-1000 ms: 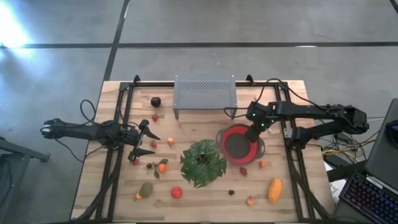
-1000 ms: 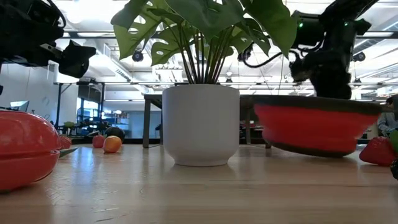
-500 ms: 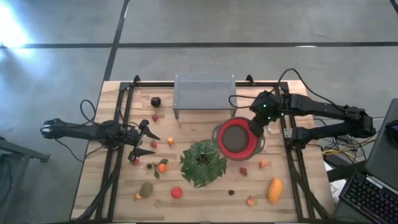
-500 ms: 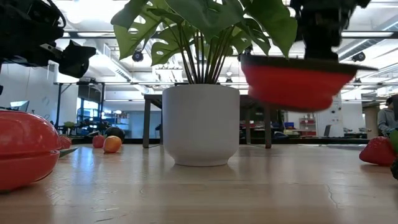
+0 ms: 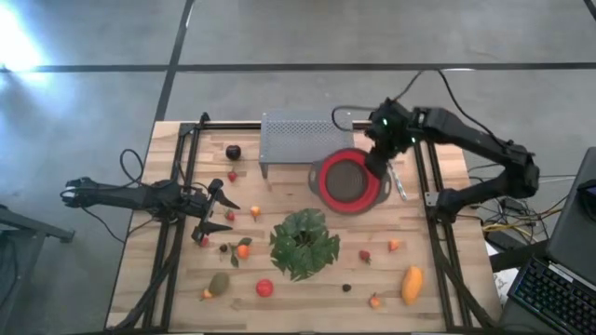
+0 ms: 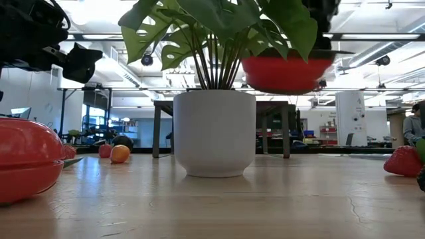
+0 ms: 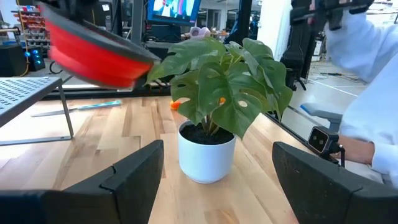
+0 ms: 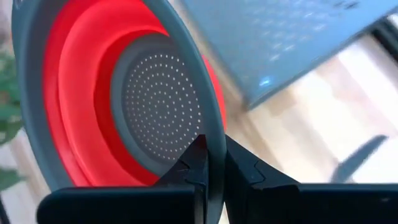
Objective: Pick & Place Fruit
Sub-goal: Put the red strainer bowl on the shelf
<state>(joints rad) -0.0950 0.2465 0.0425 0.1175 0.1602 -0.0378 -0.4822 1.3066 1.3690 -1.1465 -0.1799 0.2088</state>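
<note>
Small toy fruits lie scattered on the wooden table: a dark purple round one (image 5: 233, 152), orange ones (image 5: 243, 249), a red one (image 5: 264, 288), an olive-green one (image 5: 219, 283), a yellow-orange oblong one (image 5: 411, 284) and a strawberry (image 5: 364, 255). My right gripper (image 5: 377, 164) is shut on the red colander bowl (image 5: 348, 182), which is in the air in front of the grey rack; the bowl also shows in the low view (image 6: 285, 70). My left gripper (image 5: 226, 216) waits open and empty at the table's left. My right gripper pinches the bowl's grey rim (image 8: 215, 127) on the bowl's right side, one finger (image 8: 194, 167) inside the bowl and the other outside. The fingers come slanting down from the far right. The bowl hangs lifted clear of the table, opening up.
A green leafy plant in a white pot (image 5: 304, 244) stands mid-table, just near of the bowl. A grey perforated rack (image 5: 307, 138) stands at the far edge. A pale pen-like tool (image 5: 399, 183) lies right of the bowl. A person's white sleeve (image 7: 373, 93) shows beyond the table.
My right gripper has risen and gone toward the table's far edge and left, toward the grey rack, still shut on the bowl. The bowl, which sat tilted low over the table at the right, is now lifted clear, tilted toward the table's near side and higher.
</note>
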